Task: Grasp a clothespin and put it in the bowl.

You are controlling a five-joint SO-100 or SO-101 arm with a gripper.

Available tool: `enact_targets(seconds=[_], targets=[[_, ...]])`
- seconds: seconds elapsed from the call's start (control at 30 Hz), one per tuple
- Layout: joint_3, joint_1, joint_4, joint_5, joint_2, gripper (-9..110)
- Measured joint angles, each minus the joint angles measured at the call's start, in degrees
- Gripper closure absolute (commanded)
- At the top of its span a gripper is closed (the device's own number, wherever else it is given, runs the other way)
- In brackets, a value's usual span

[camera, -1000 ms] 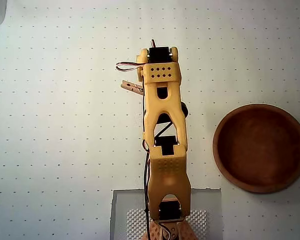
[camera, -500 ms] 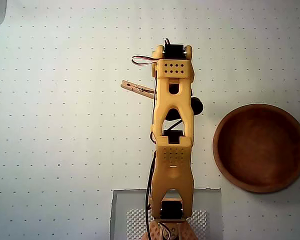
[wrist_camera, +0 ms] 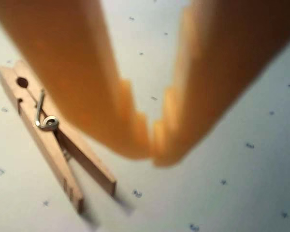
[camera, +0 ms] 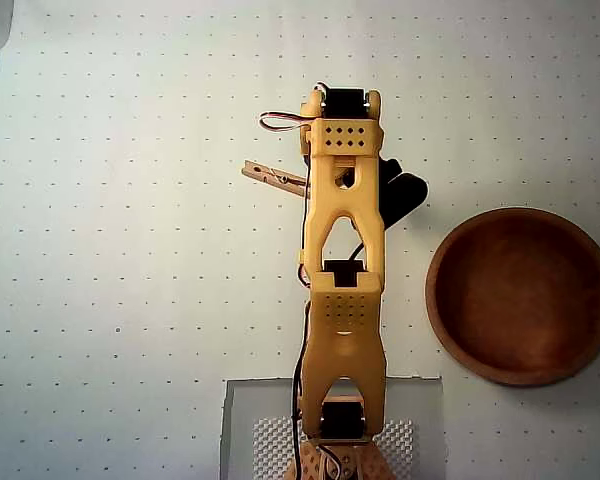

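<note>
The clothespin [wrist_camera: 53,140] lay flat, its long axis diagonal, legs toward lower right in the wrist view; the gripper [wrist_camera: 151,145] was closed, empty, beside it

Wooden clothespin [wrist_camera: 53,140] lies flat (untouched); bowl [camera: 521,296] well apart.

A white dotted mat [camera: 130,300] is covering the table, and a grey clear-edged base plate [camera: 250,430] is sitting at the bottom.

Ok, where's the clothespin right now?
On the dotted mat: in the overhead view the clothespin pokes out left of the arm, far from the bowl; the wrist view shows it beside the gripper, ungrasped.
</note>
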Motion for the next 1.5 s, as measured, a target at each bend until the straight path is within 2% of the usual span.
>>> enact_targets(seconds=[0.6, 1.03, 1.5], targets=[[-3.3, 1.0, 0.0, -20.2, 0.0, 104], [-12.6, 4.1, -8.4, -21.4, -12.0, 104], [-18.0, -4.2, -8.7, -21.4, -17.9, 104]])
